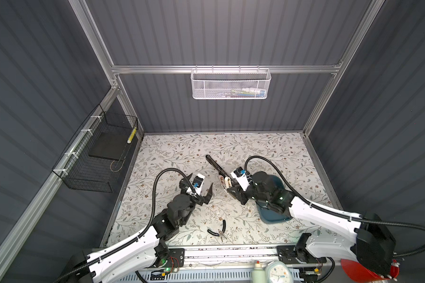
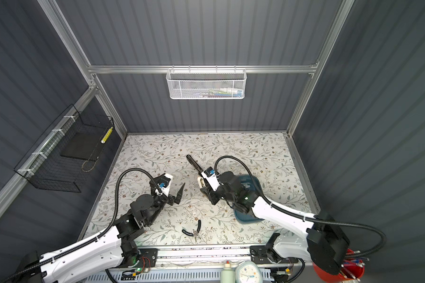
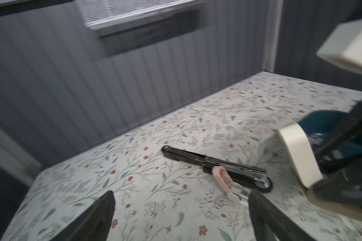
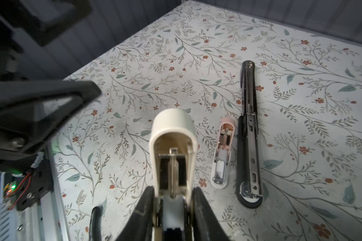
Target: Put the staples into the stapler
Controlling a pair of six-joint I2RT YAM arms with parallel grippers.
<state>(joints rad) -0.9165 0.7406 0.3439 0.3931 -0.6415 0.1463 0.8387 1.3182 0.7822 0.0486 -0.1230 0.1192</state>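
While the right hand grips one stapler, two staplers lie flat.

Dark grey ribbed wall panels are noted on three sides, held in an aluminium frame. A white mesh basket is hung from the frame at 12 o'clock and a black wire basket at 9 o'clock. The table is covered in a pale floral print, evenly lit.

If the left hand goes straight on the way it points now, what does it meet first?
Probably the black stapler lying on the table ahead, though the depth is unclear.
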